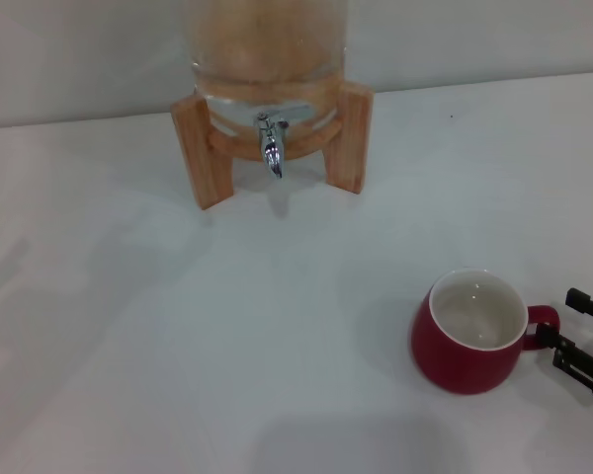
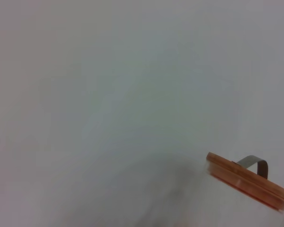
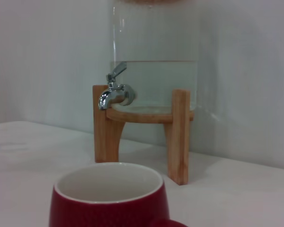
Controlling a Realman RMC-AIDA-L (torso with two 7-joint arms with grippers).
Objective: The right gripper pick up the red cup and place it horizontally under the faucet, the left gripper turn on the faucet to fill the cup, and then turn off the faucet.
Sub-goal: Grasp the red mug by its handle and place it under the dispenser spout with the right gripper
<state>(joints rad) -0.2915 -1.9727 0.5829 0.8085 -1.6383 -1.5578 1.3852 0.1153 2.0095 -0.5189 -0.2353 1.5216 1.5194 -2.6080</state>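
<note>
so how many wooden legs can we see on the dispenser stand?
2 visible. In the head view: one front left leg and one front right leg. Others may be hidden.

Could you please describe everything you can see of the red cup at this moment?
The red cup is a rounded, glossy dark red mug, ceramic by its look, with an off-white inside and a red loop handle. It stands upright on the white table, mouth up, and looks empty. It sits well in front of the faucet and towards the robot's right, not under it. The handle points at the right gripper, whose black jaws stand open at the handle; contact cannot be made out.
</note>
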